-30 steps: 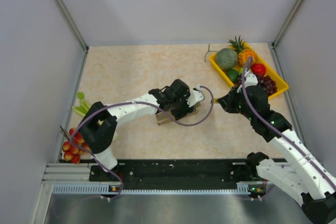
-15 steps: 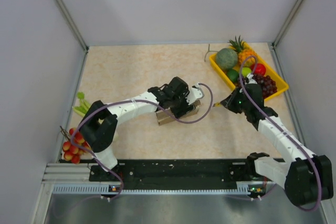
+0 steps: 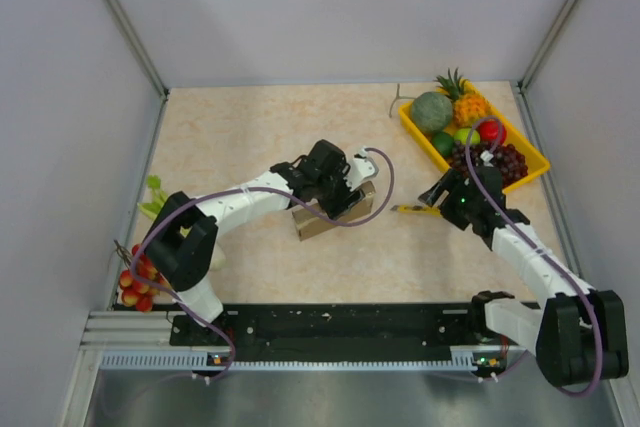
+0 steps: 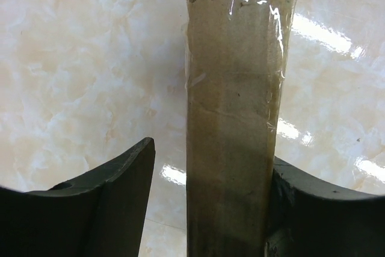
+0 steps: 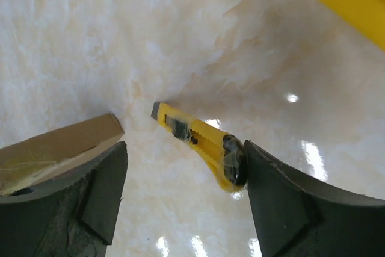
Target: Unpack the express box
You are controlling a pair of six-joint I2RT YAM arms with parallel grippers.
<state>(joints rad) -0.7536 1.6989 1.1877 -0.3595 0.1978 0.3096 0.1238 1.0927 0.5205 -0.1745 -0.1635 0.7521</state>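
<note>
We count one express box (image 3: 328, 219) at the middle of the overhead frame, on the worktop (image 3: 240, 137). The left jaws straddle it, released: one finger (image 4: 313, 209) touches the cardboard, the other stands just clear. Right of centre, the right jaws gape, released, around one yellow utility knife (image 3: 412, 209) falling, tilted, towards the worktop. One yellow tray (image 3: 536, 169) of fruit (image 3: 432, 112) sits at upper right.

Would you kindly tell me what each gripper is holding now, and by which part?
Nothing is clamped. The left gripper straddles the express box, with a gap at one finger; the right gripper stands open around the yellow knife.
</note>
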